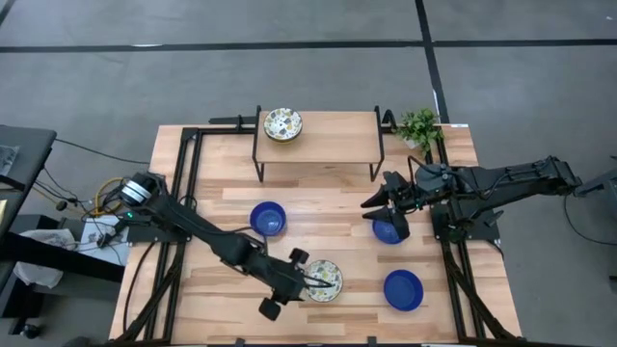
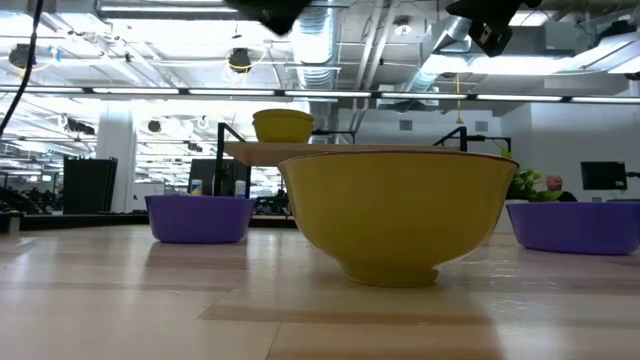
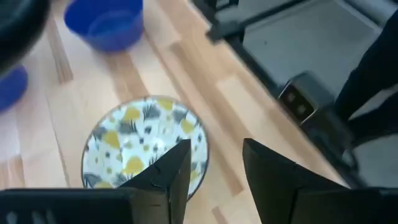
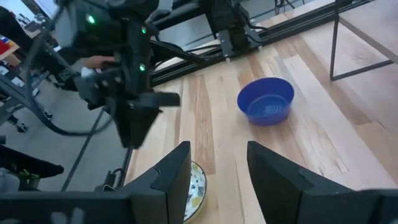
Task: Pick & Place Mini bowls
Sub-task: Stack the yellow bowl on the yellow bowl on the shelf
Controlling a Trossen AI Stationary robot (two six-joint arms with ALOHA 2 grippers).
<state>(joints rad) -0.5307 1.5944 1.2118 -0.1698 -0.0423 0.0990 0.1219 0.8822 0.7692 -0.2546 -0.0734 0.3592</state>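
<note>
A floral mini bowl (image 1: 328, 280) stands on its foot near the table's front middle; it is yellow outside in the low view (image 2: 395, 215). My left gripper (image 1: 320, 280) hovers open above it, one finger over the bowl's inside (image 3: 143, 146) and one beyond its rim, touching nothing. Blue mini bowls rest on the table at centre left (image 1: 268, 219), centre right (image 1: 388, 232) and front right (image 1: 403, 289). My right gripper (image 1: 384, 217) hangs open over the centre-right blue bowl. A second floral bowl (image 1: 282, 124) sits on the shelf.
A wooden shelf on black legs (image 1: 318, 130) stands at the table's far middle. A small green plant (image 1: 418, 125) is at the far right corner. Black frame rails (image 1: 188, 173) run along both table sides. Bare wood lies at the front left.
</note>
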